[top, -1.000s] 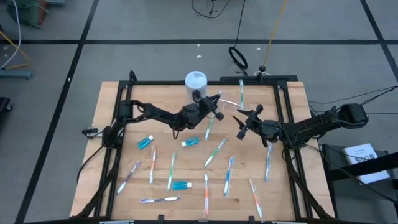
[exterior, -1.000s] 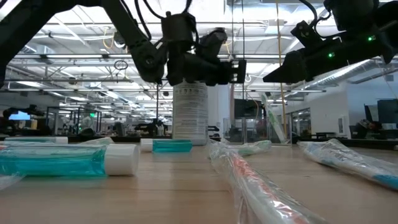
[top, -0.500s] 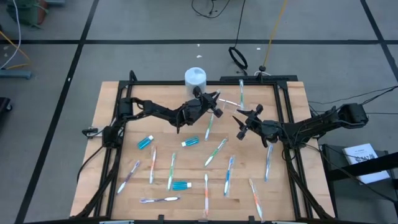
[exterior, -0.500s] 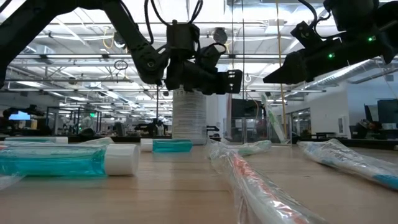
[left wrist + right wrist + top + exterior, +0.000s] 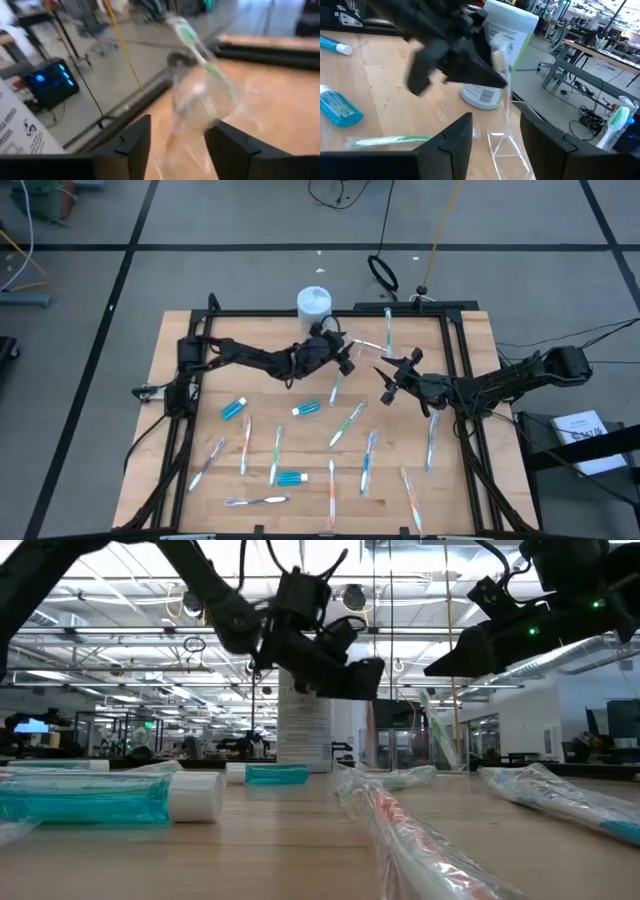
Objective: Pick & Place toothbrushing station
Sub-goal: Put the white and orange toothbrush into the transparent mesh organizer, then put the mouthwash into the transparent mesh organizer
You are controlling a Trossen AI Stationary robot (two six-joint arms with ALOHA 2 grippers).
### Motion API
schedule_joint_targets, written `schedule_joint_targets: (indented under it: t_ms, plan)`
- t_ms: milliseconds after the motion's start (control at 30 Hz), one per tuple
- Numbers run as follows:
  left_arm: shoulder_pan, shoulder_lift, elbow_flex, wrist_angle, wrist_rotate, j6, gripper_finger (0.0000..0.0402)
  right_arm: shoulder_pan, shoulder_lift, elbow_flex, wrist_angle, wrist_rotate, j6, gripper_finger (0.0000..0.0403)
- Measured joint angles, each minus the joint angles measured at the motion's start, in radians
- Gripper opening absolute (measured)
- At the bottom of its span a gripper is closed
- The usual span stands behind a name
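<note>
Left tool [image 5: 335,675] aloft before white canister [image 5: 305,735]; blue toothpaste tube [image 5: 110,797] lying on counter [image 5: 260,850]; wrapped toothbrushes [image 5: 400,830] alongside.

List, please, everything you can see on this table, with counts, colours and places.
Wooden table: one, light brown, under everything.
White lidded cylindrical canister: one, far edge, centre.
Clear plastic cup: one, transparent, near the canister, a green toothbrush in it.
Slim wrapped toothbrushes: about ten; green, blue, orange; scattered.
Small blue toothpaste tubes: three, left of centre.
Left gripper: dark, open, raised beside the canister.
Right gripper: dark, open, raised right of centre.
</note>
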Motion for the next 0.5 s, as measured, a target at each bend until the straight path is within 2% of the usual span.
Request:
schedule_joint_targets:
  t_ms: [67,233,400,500]
  plan:
    - [-0.009,-0.043,0.0,-0.106,0.025,-0.041,0.0205,0.0,0.0,0.0,-0.006,0.0,0.015,0.0157]
    - [-0.042,-0.157,0.0,-0.365,0.012,-0.06,0.0231,0.0,0.0,0.0,-0.01,-0.001,0.032,0.0157]
    - [-0.072,-0.261,0.0,-0.635,0.024,-0.059,0.0232,0.001,0.0,0.0,-0.015,-0.003,0.075,0.0157]
    - [-0.087,-0.314,0.0,-0.827,0.093,-0.063,0.0225,0.007,0.0,0.0,-0.034,-0.003,0.078,0.0157]
